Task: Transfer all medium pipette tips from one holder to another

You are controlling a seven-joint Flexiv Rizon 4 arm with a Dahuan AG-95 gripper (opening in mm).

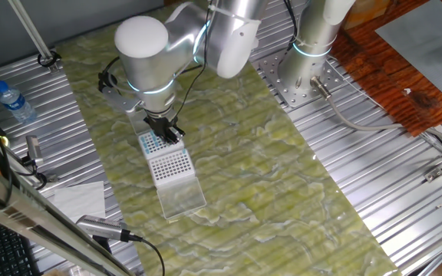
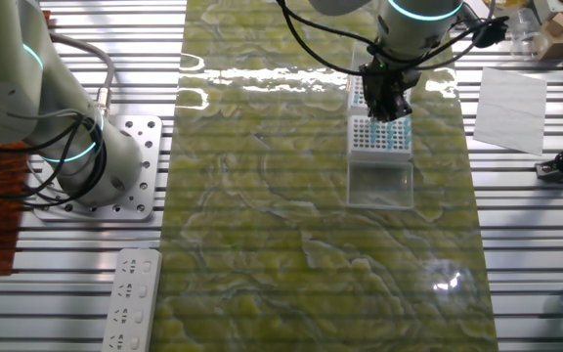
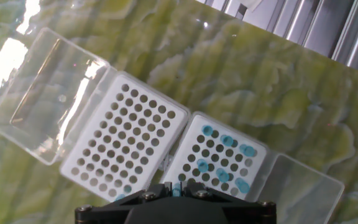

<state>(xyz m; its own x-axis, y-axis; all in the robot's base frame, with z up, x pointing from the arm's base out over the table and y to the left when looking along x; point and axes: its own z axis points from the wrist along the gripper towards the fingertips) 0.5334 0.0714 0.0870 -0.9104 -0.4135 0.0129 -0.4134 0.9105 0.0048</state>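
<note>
Two white racks lie side by side on the green mat, both with their clear lids open. The right rack (image 3: 219, 163) holds several medium pipette tips (image 3: 227, 140) with light-blue tops, scattered among bare holes. The left rack (image 3: 123, 143) is mostly bare dark holes, with a few blue tops at its near edge (image 3: 128, 188). My gripper (image 3: 176, 188) hangs low over the near edge between the two racks. Its fingers are closed on one light-blue tip. From the side, the gripper (image 1: 172, 133) stands over the racks (image 1: 169, 164), and the tip's lower end is hidden.
Clear lids stick out at both ends (image 3: 45, 93) (image 3: 303, 186). A second arm's base (image 2: 86, 156) stands on the ribbed table. A water bottle (image 1: 14, 100), paper sheets (image 2: 511, 108) and a power strip (image 2: 135, 298) lie off the mat.
</note>
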